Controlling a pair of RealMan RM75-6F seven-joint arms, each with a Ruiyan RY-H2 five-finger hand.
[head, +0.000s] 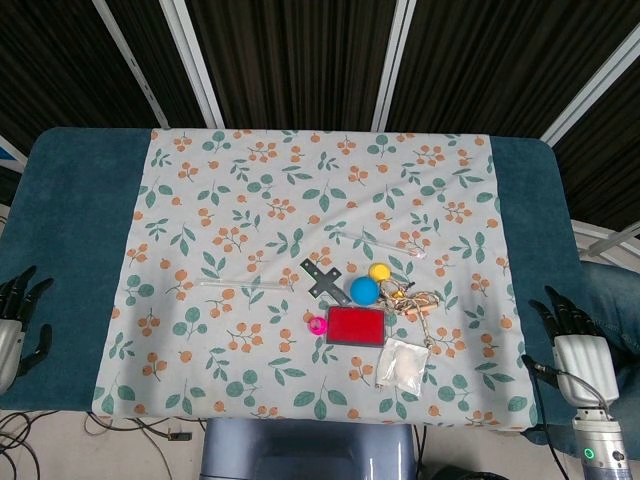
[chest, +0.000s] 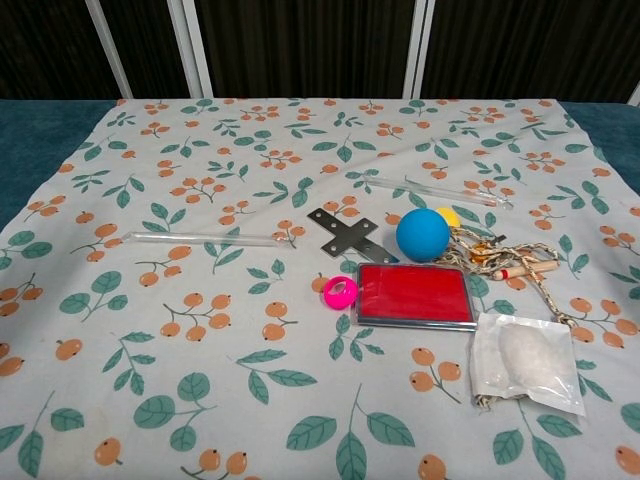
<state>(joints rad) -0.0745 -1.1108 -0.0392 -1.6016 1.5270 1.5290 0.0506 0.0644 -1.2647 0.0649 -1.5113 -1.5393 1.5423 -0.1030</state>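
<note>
Right hand (head: 577, 345), fingers apart and holding nothing, sat off the right edge of the table (head: 70, 220), well apart from the nearest item, a white pouch (head: 403, 363) lying at the near right of the flowered cloth (head: 250, 180); left hand (head: 14, 325), likewise spread and empty, sat off the left edge, far from everything. Beside the pouch lay a red case (head: 356, 326), pink ring (head: 318, 325), blue ball (head: 364, 290), yellow ball (head: 379, 271), black cross bracket (head: 325, 279) and knotted rope (head: 415, 300).
</note>
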